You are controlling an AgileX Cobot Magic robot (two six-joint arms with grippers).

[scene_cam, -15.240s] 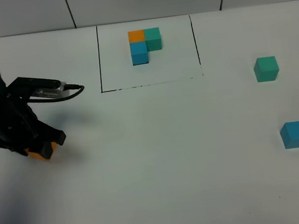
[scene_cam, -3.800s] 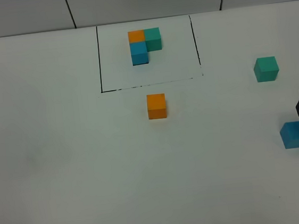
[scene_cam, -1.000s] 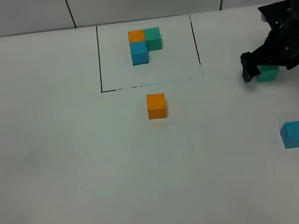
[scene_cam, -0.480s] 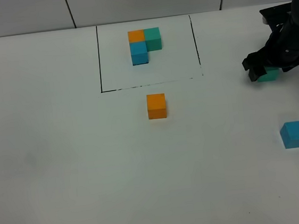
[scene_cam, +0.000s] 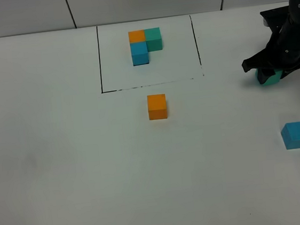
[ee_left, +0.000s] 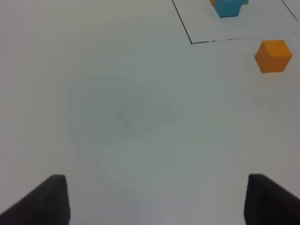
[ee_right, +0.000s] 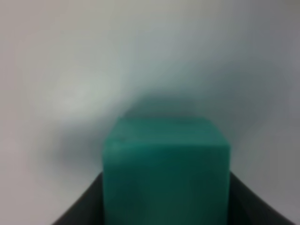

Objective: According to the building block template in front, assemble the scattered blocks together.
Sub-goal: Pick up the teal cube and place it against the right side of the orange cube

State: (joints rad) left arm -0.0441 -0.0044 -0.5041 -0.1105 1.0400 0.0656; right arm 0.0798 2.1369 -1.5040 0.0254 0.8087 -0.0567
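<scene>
The template, an L of orange, teal-green and blue cubes, sits inside a thin black rectangle at the back centre. The loose orange cube stands just in front of that frame, and also shows in the left wrist view. The loose blue cube lies at the right. My right gripper is down over the loose teal-green cube. In the right wrist view the cube fills the gap between the dark fingers, which touch its sides. My left gripper is open and empty over bare table.
The white table ends at a grey tiled wall at the back. The template's blue cube shows at the edge of the left wrist view. The left arm is out of the exterior view.
My right gripper has lowered onto the teal-green cube and closed around it, and now hides most of it. My left gripper has set the orange cube down in front of the frame; the loose blue cube has not moved.
</scene>
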